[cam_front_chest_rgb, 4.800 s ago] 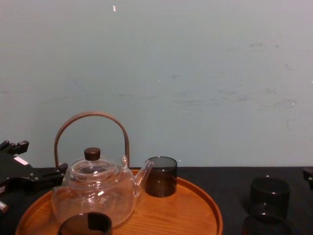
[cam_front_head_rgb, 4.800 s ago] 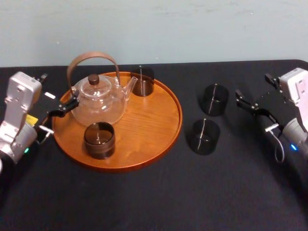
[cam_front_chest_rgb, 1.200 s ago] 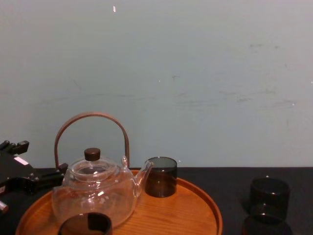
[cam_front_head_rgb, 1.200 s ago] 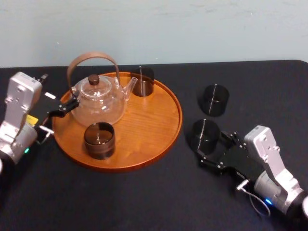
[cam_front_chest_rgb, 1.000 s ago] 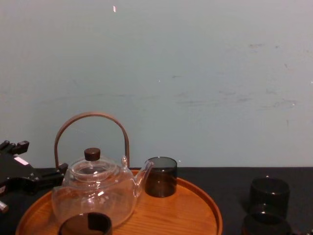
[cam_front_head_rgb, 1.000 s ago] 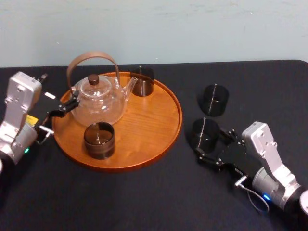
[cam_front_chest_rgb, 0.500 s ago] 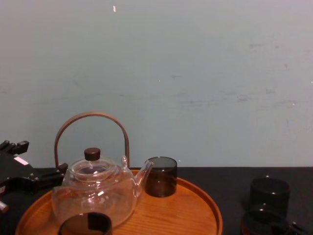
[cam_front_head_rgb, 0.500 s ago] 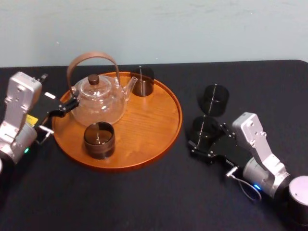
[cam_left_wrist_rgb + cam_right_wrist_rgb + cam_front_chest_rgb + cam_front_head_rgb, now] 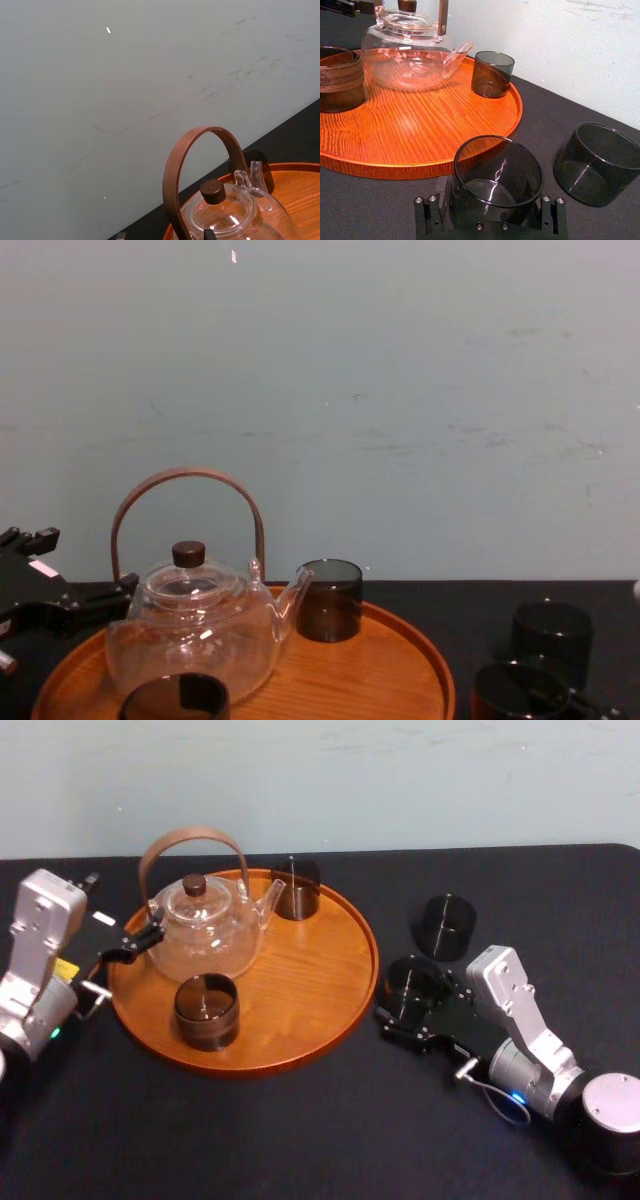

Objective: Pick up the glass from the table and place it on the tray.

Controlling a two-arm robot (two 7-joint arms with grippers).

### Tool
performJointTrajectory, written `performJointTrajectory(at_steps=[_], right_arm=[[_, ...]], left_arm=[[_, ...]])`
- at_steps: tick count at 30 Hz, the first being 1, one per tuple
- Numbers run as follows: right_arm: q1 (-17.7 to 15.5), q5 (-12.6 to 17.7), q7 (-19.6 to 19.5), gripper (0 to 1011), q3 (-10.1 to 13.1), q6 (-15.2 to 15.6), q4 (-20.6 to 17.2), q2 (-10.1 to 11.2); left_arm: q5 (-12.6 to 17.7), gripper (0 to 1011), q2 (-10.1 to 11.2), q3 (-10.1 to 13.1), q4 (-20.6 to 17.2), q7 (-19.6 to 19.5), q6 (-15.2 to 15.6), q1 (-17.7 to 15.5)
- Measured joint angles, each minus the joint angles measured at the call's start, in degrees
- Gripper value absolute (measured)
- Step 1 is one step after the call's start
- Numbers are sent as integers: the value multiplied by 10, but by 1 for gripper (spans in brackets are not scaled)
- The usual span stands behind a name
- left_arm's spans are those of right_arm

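My right gripper (image 9: 420,1007) is open around a dark smoked glass (image 9: 413,982), which stands just off the right rim of the round wooden tray (image 9: 310,975). The right wrist view shows this glass (image 9: 497,175) standing between the gripper's fingers (image 9: 427,215), on the black table (image 9: 300,1140). From the chest view this glass (image 9: 515,690) sits right of the tray (image 9: 390,670). My left gripper (image 9: 135,945) rests open at the tray's left side, beside the glass teapot (image 9: 205,925).
A second dark glass (image 9: 445,925) stands on the table behind the first one. On the tray are the teapot with its brown hoop handle, a dark glass (image 9: 297,888) at the back and a brown-banded cup (image 9: 206,1010) at the front. The tray's front right part is bare wood.
My right arm came in from the far right, set its open gripper around the nearer glass and nudged it slightly left. The left arm stayed still.
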Motion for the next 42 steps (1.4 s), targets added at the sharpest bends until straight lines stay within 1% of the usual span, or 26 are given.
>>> performJointTrajectory(at_steps=[8,13,22,28,35,39,42], right_arm=[[-2,0,0,1003,0,0,-2,1],[-3,0,-1,934,0,0,-3,2],[-4,2,0,925,2,-2,-5,3],[-10,11,9,925,4,-1,-23,10],[-18,12,12,925,3,10,-59,19],[-18,12,12,925,1,17,-72,21],[-12,12,12,924,-3,23,-79,20]], left_arm=[[0,1010,0,0,0,0,0,0],[0,1010,0,0,0,0,0,0],[0,1009,0,0,0,0,0,0],[0,1009,0,0,0,0,0,0],[0,1010,0,0,0,0,0,0],[0,1010,0,0,0,0,0,0],[0,1010,0,0,0,0,0,0]])
